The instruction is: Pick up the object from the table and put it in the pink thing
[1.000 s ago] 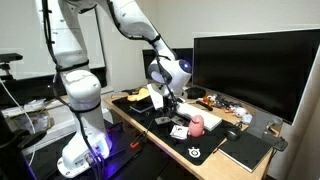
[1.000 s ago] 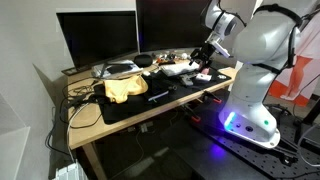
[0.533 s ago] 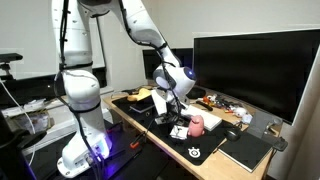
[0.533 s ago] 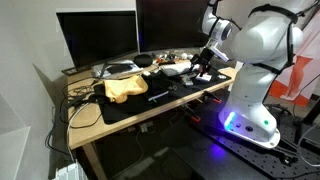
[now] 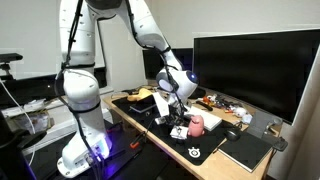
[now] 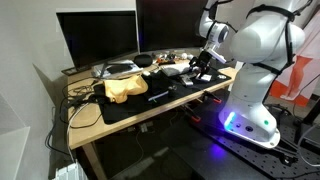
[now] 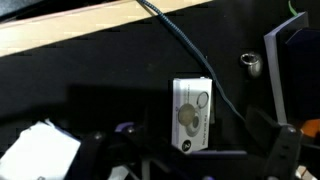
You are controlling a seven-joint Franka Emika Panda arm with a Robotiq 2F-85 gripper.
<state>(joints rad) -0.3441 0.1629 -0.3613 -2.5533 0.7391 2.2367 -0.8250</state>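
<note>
Cluttered bench (image 6: 88, 118), dark monitors behind. The gripper (image 5: 176, 112) hovers above the small white object (image 7: 192, 113), jaws spread and empty. The pink thing (image 5: 197, 123) stands nearby; grasp and placement both appear outstanding.

One pink thing (image 5: 197, 124), two monitors (image 6: 97, 38) (both dark)

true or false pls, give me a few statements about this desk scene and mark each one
1. The gripper is open. True.
2. The pink thing is between the jaws. False: it stands on the desk, apart from the gripper.
3. In the wrist view, the white object lies on the black mat. True.
4. The yellow cloth hangs over a monitor. False: it lies on the desk.
</note>
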